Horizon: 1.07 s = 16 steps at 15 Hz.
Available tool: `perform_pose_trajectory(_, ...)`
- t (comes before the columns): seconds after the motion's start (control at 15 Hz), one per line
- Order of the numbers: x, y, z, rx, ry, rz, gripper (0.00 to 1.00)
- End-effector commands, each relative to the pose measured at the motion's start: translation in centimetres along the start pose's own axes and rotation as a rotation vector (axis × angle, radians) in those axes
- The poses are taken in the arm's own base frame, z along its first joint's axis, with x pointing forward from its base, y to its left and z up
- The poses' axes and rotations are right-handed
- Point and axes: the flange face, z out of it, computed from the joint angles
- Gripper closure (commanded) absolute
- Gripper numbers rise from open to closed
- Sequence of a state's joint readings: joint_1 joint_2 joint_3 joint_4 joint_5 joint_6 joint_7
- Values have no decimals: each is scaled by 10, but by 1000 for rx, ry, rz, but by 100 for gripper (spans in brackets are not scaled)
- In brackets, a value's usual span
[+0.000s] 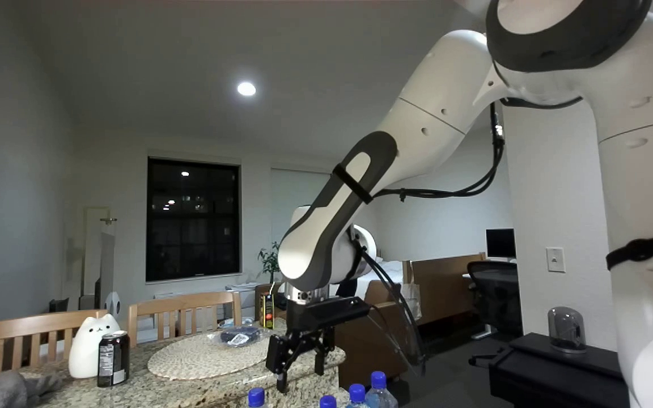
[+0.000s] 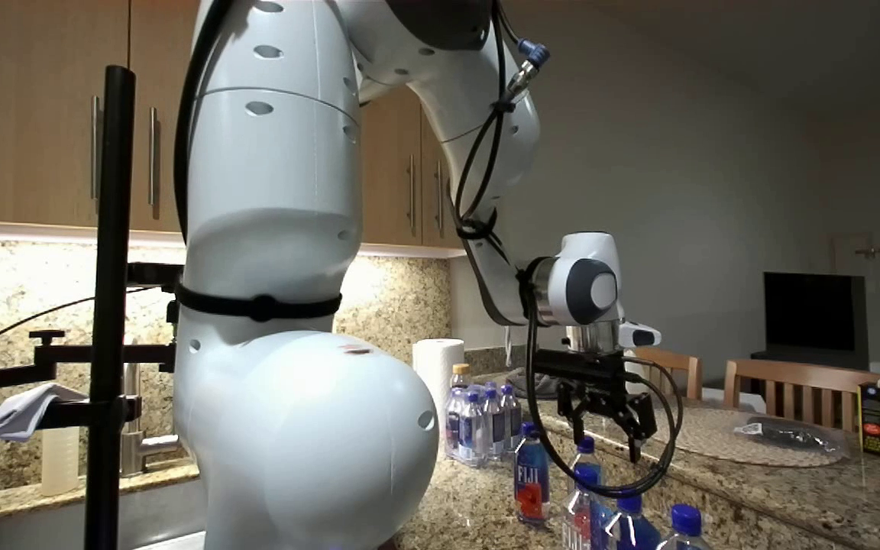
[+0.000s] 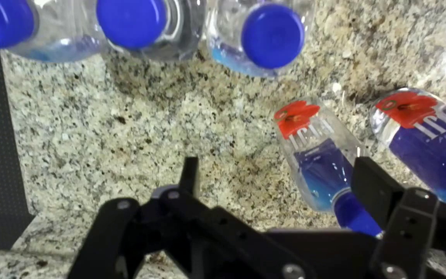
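Observation:
My gripper (image 3: 279, 176) stands open, its two black fingers wide apart, pointing down over the granite counter. In the wrist view a clear FIJI bottle (image 3: 312, 135) with a red flower and blue cap shows between the fingers, closer to the right one, which partly covers it. I cannot tell whether finger and bottle touch. Another FIJI bottle (image 3: 432, 143) stands further right. Several more blue-capped bottles line the top of that view, among them a bottle cap (image 3: 273, 37). In both exterior views the gripper (image 1: 301, 373) (image 2: 606, 439) hangs near the bottle tops, with nothing held.
A raised granite ledge bears a woven placemat (image 1: 207, 357) with a plastic-wrapped package (image 1: 238, 335), a black can (image 1: 114, 358), a white cat figure (image 1: 89, 347) and a drink carton (image 2: 875, 418). Behind stand packed bottles (image 2: 472, 428) and a paper towel roll (image 2: 438, 367). Cables loop beside the wrist.

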State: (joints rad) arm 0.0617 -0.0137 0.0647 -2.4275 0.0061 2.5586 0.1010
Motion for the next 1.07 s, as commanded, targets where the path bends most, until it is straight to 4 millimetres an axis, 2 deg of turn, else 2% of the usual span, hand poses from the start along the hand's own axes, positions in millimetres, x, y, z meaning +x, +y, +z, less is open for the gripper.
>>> perform_pose_trajectory(0.0, 34, -7, 8, 2, 60, -118, 0)
perform_pose_trajectory(0.33, 72, -25, 19, 42, 138, -326, 0)
perform_pose_trajectory(0.53, 84, -40, 25, 72, 141, -438, 0)
perform_pose_trajectory(0.73, 87, -50, 26, 103, 134, -517, 0)
perform_pose_trajectory(1.0, 77, -53, 24, 119, 69, -586, 0)
